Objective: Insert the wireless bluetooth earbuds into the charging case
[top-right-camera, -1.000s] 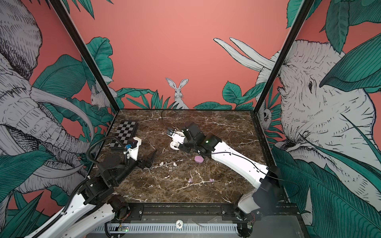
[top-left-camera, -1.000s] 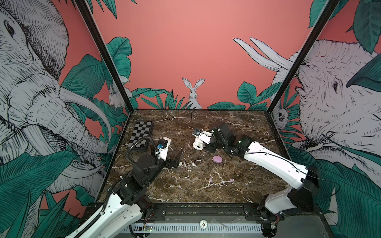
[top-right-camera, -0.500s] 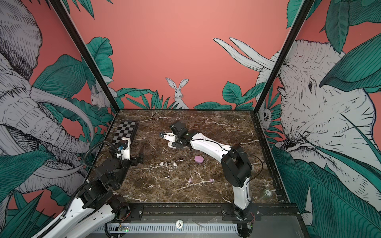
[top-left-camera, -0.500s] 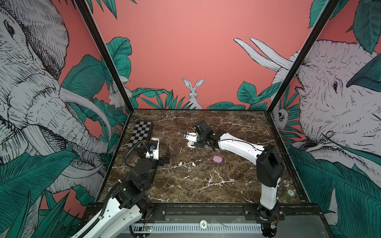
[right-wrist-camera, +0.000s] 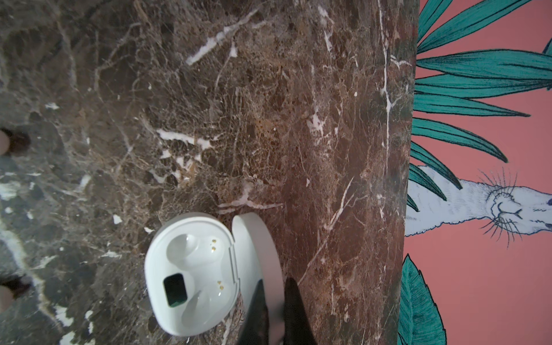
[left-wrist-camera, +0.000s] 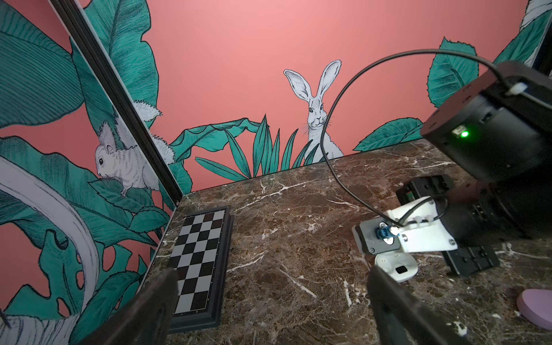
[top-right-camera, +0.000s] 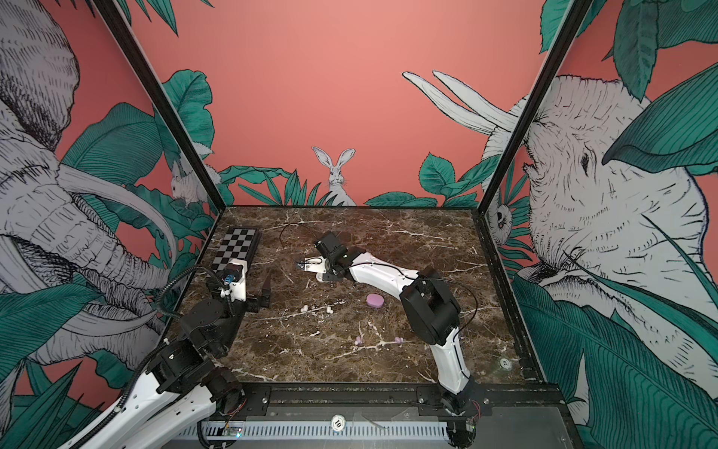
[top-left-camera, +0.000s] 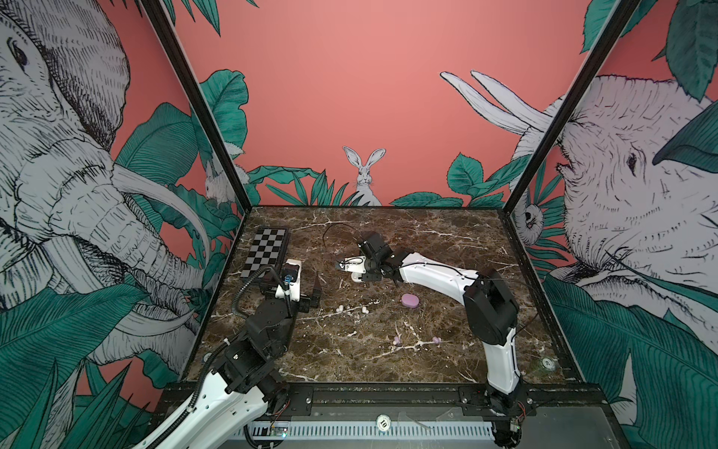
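Observation:
The white charging case point(right-wrist-camera: 191, 274) hangs open above the marble, both bud sockets bare. Its raised lid point(right-wrist-camera: 257, 239) is pinched between the black fingers of my right gripper point(right-wrist-camera: 274, 301), which is shut on it. In both top views the case point(top-left-camera: 355, 276) point(top-right-camera: 320, 276) sits left of the middle under that gripper point(top-left-camera: 367, 276). Two white earbuds point(top-left-camera: 340, 309) point(top-left-camera: 365, 310) lie nearer the front, and two lilac ones point(top-left-camera: 396, 341) point(top-left-camera: 436, 340) lie nearer still. My left gripper point(top-left-camera: 307, 291) point(left-wrist-camera: 274, 301) hangs open and holds nothing, left of the white buds.
A shut lilac case point(top-left-camera: 410, 300) point(left-wrist-camera: 534, 307) lies right of the white buds. A folded chessboard point(top-left-camera: 268, 252) point(left-wrist-camera: 200, 257) lies at the back left by the wall. My right arm's raised elbow point(top-left-camera: 489, 307) stands over the right half of the table.
My right arm has folded, its elbow rising, and has drawn the white case a little left and lower. My left gripper has pulled back to the left, staying open.

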Available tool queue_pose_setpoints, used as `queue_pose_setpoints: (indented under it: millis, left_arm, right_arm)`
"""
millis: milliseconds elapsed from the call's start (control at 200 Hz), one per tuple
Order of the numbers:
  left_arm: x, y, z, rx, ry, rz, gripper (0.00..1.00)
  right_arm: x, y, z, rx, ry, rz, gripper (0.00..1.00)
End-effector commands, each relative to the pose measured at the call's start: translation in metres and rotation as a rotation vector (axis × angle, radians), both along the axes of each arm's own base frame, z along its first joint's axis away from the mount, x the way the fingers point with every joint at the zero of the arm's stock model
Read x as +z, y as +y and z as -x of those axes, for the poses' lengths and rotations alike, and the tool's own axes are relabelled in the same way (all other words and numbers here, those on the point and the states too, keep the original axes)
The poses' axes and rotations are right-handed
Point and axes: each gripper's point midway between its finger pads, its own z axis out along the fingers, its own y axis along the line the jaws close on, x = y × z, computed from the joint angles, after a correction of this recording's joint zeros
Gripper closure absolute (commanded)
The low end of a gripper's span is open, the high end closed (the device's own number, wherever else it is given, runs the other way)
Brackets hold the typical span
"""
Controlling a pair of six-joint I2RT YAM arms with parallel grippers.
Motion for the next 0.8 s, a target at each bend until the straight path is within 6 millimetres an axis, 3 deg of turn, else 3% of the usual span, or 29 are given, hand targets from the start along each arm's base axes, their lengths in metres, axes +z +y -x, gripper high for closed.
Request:
queue_pose_setpoints:
  millis: [0,300,545,795]
  left_arm:
    - [0.000,0.000,-0.002,0.003,-0.012,-0.001,0.01]
    - [0.007,0.011,0.002,0.044,-0.038,0.012,0.01]
    - [0.011,0.019,0.004,0.077,-0.053,0.023,0.01]
    - [0.011,0.019,0.004,0.075,-0.055,0.024,0.01]
  right_arm:
    - [-0.008,0.010,0.001,0.003,-0.038,0.013,1.00]
    - [-0.007,0.019,0.015,-0.081,0.051,-0.100,1.00]
    - [-0.024,0.015,0.025,-0.103,0.067,-0.074,1.00]
    - [-0.026,0.016,0.026,-0.130,0.052,-0.092,1.00]
